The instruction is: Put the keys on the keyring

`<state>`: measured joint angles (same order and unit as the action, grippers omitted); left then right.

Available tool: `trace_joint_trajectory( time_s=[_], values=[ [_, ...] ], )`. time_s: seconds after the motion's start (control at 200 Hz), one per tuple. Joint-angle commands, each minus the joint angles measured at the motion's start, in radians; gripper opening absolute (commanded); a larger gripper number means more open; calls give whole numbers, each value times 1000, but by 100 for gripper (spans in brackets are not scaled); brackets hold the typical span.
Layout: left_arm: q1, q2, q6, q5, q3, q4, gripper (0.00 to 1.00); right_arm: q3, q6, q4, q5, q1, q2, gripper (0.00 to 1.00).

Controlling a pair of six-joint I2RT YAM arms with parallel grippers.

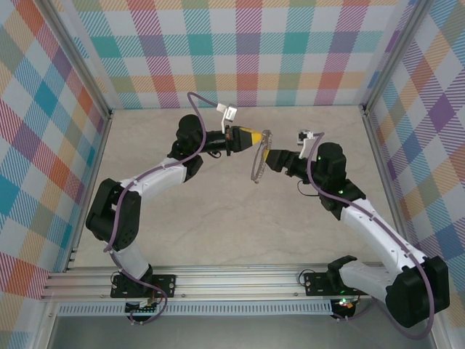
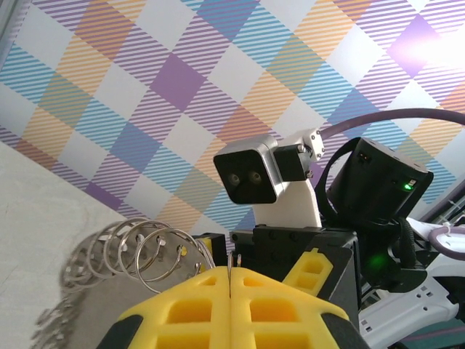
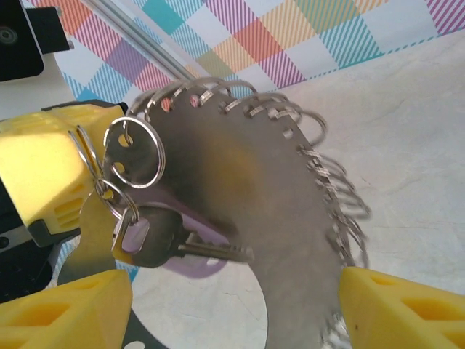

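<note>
Room: pretty loud booth tbh, the walls point(image 1: 247, 51) are pastel plaid in teal, orange, purple and pink on three sides, with aluminium posts point(image 1: 80, 65) in the corners.
Surface: pale beige marble-look worktop point(image 1: 218, 225). A silver aluminium rail point(image 1: 232, 280) runs across the near edge, and both arm bases are bolted to it.
Keyring: large flat grey metal keyring point(image 3: 240, 167), up in the air over the far middle of the worktop, between the two hands. Its rim is fringed with small silvery split rings point(image 3: 134, 153).
Key: small silvery key point(image 3: 156, 243) with something lilac right behind it, hanging off one of the split rings close to the left hand.
Left hand: the yellow-padded left hand point(image 2: 231, 291) is squeezed tight, with the keyring's thin edge pinched in the seam.
Right hand: the right hand point(image 3: 236, 291) has its yellow fingers spread wide either side of the keyring's band, gripping nothing.
</note>
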<state>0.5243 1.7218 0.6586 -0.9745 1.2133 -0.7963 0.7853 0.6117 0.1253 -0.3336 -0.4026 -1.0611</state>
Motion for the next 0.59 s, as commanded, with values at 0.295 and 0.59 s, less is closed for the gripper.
trace_joint_trajectory(
  time_s=[0.295, 0.59],
  values=[
    [5, 8, 23, 13, -2, -87, 0, 27, -66, 1, 53, -56, -15, 70],
    [5, 13, 31, 14, -1, -96, 0, 79, -80, 28, 63, -86, -82, 64]
  ],
)
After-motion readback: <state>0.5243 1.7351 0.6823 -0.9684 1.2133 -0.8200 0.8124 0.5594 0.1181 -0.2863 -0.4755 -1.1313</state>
